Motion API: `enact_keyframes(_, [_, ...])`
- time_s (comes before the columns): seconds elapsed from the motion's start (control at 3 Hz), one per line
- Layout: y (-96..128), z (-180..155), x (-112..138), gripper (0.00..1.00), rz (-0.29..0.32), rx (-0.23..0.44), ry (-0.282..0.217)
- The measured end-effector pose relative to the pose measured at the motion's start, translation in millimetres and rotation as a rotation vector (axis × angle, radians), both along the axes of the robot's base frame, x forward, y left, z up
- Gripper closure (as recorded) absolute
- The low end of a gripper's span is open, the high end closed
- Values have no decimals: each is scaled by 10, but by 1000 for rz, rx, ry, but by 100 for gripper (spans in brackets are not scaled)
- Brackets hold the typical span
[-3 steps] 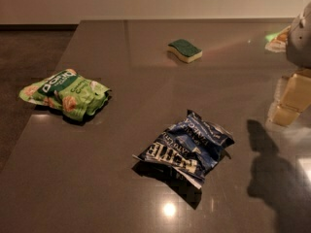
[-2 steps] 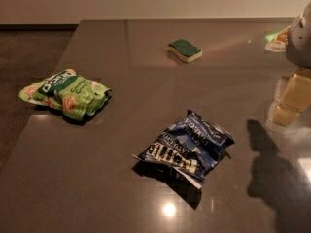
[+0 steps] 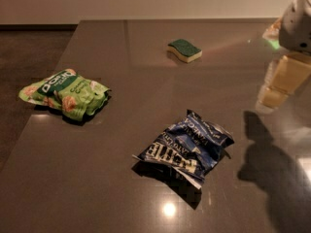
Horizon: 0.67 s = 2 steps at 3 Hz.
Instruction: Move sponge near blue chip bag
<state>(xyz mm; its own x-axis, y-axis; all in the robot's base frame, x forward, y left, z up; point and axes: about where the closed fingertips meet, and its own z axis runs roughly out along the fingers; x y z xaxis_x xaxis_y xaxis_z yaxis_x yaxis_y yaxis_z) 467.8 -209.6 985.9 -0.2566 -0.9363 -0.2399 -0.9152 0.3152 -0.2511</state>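
The sponge [image 3: 184, 50], dark green on top with a pale yellow base, lies flat at the far middle of the dark table [image 3: 121, 188]. The blue chip bag [image 3: 187, 148], crumpled with white lettering, lies nearer the front, right of the middle. My gripper [image 3: 278, 87], pale and blocky, hangs above the table at the right edge. It is to the right of the sponge and nearer to me, and beyond the blue bag to its right. It touches neither and holds nothing that I can see.
A green-and-white snack bag [image 3: 65, 93] lies near the table's left edge. The table's left edge runs diagonally, with dark floor [image 3: 24, 52] beyond it. A pale wall [image 3: 146, 1] stands behind the table. The arm's shadow [image 3: 274, 171] falls at the front right.
My gripper has shifted a little toward the far side and left. The sponge and both bags have not moved.
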Motion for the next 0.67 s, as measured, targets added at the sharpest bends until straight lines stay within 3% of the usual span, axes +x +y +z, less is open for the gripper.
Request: enact_keyframes(0.67, [337,-43,1037,0,-79,73,-44])
